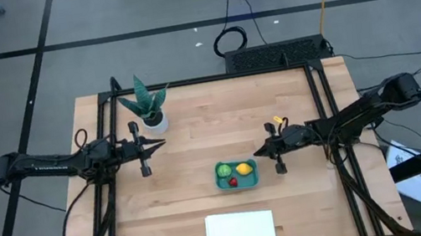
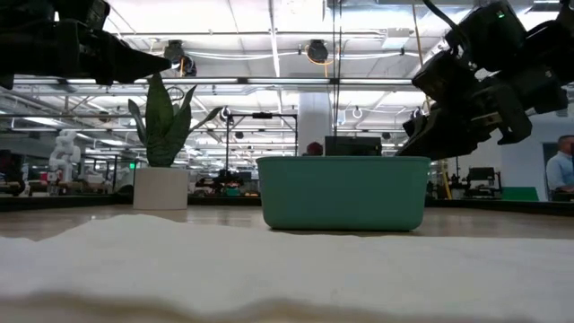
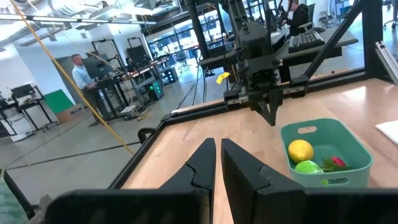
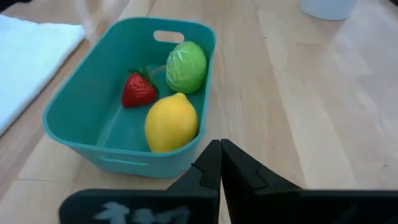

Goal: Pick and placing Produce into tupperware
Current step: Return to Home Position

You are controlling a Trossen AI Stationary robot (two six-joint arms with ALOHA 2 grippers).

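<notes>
Three pieces of produce, all inside the tupperware [image 4: 127, 158]: one light green round piece [image 4: 185, 66] at the end with the handle slot, one yellow lemon [image 4: 171, 122] just beside it, and one red strawberry [image 4: 138, 91] near both. The tub is teal, shallow and upright on the wooden table [image 1: 195, 129]. The white sheet [image 1: 240, 230] lies near it and the potted plant [image 1: 146, 104] stands well apart.

Two grippers, both empty.
- Right gripper [image 1: 257, 152]: fingers pressed together on nothing. It hovers above the table just beside the tub, tips pointing toward it.
- Left gripper [image 1: 160, 144]: fingers closed with only a sliver between them, holding nothing. It sits near the plant's pot and far from the tub.

Status, judged: loading looks complete, with nothing left loose on the table. Only the retreat remains.

Handling note for the retreat:
- The right arm would best rise first and then draw back along its own line, so the closed tips do not brush the tub wall and shift it.
- The left arm would best pull straight back, away from the plant leaves.
- Slow, level motion suits both arms, with the fingers kept closed.

Markings: no brand, label or writing is legible on the tub, the produce, the sheet or the pot. A small yellow tag [image 1: 278, 120] on the right arm shows no readable text.
</notes>
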